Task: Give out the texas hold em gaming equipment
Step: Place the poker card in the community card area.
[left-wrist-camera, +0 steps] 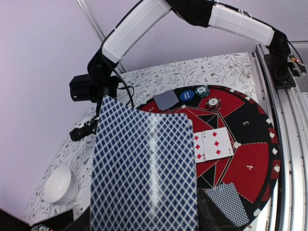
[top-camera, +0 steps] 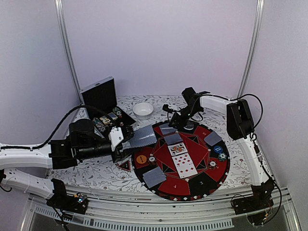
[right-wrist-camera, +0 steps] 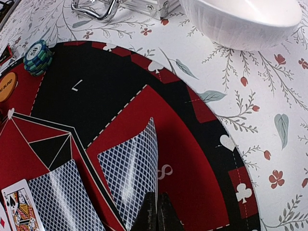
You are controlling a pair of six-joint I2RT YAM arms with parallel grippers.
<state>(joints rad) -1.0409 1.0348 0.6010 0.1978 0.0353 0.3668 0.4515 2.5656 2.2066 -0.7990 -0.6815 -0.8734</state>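
Left tool [top-camera: 126, 140]: left of centre in the overhead view, clamped on the deck [top-camera: 143, 137]. It holds the deck off the bench [top-camera: 96, 171], just beside the mat's left rim.
Deck: grey-blue lattice backs. It fills the lower middle of the left wrist view and hides the fingers behind it.
Right tool [right-wrist-camera: 157, 212]: at the bottom edge of the right wrist view, over the far part of the mat [top-camera: 202, 183]. Its dark fingers are pressed together, apparently pinching the near corner of the bent card [right-wrist-camera: 131, 175]. The contact sits right at the frame's edge, so this is not certain.
Bent card: face down on a red segment, its right edge curled upward.
Neighbour card [right-wrist-camera: 60, 202]: face down, lower left of the right wrist view, just beside the bent card.
Face-up cards [top-camera: 181, 159]: a row at the mat's centre, red pips showing.
Other face-down cards: one set at the mat's right [top-camera: 212, 138], another at its lower left [top-camera: 154, 177].
Orange button [top-camera: 141, 159]: on the mat's left side.
Blue button [top-camera: 219, 149]: on the mat's right side, with chips [top-camera: 222, 156] just beside it.
Green chip stack [right-wrist-camera: 37, 57]: upper left of the right wrist view, on a red segment.
Bowl [top-camera: 143, 109]: white, on the bench beyond the mat.
Case [top-camera: 101, 95]: open, upper left of the overhead view.
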